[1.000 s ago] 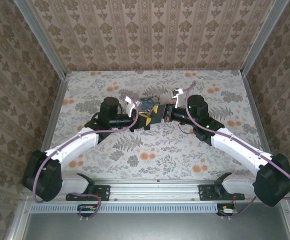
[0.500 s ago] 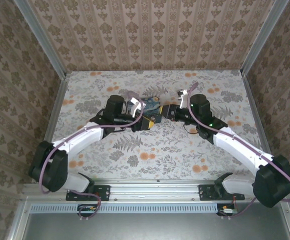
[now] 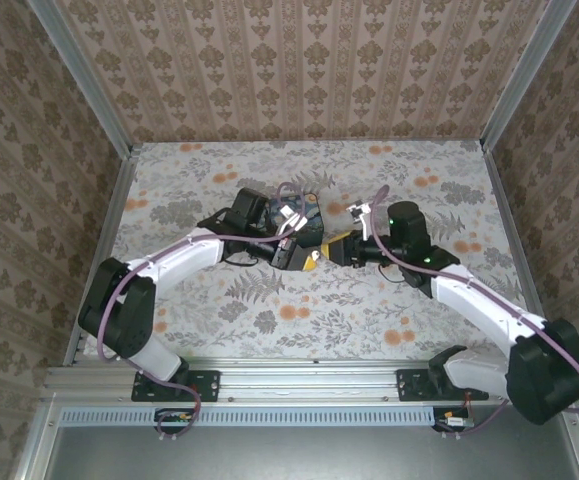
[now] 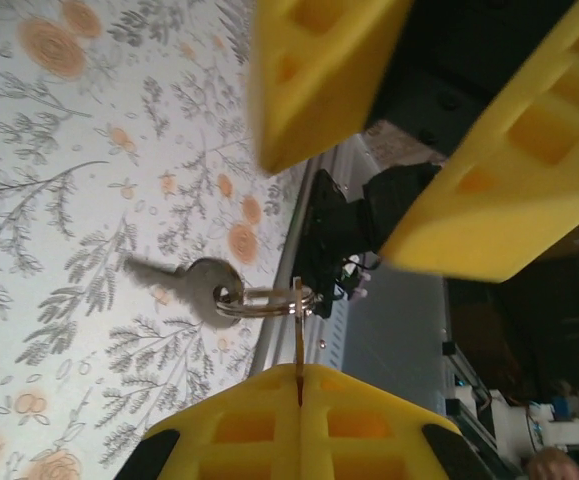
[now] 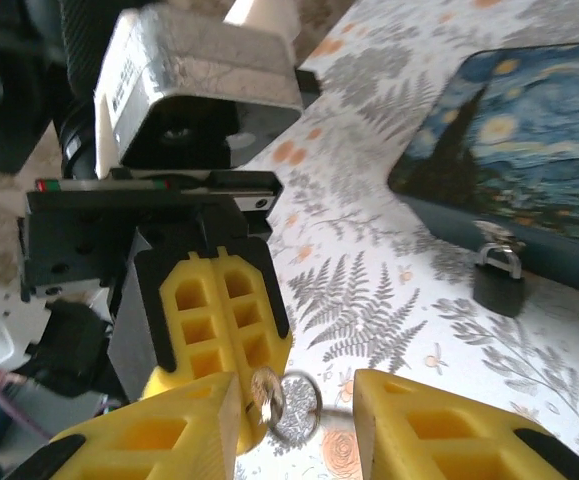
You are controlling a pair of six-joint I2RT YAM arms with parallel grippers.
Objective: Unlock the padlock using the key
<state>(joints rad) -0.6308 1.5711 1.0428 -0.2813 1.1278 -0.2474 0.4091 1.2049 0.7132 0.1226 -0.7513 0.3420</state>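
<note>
A pale label on the left wrist's camera housing carries print too small to read. The box shows no lettering, just a swirling starry-night painting in blue and yellow.

The left hand is closed, its yellow fingers pinching a thin flat metal piece edge-on at the very tips, with a wire key ring through its end. The silvery key hangs from that ring just beyond the tips. In the left wrist view its long axis lies almost level, with the round head at the ring and the blade pointing away from the hand, above the flowered counter.

The right hand faces the left hand tip to tip with its two yellow fingers parted. In the right wrist view the ring and the key's head sit in the gap between them, close to one finger. Whether that finger touches the key cannot be told.

The padlock hangs on the box's front wall, silver shackle up and dark body down, its long axis upright. It lies ahead of the right hand's fingertips and off to one side, apart from both hands and the key.
</note>
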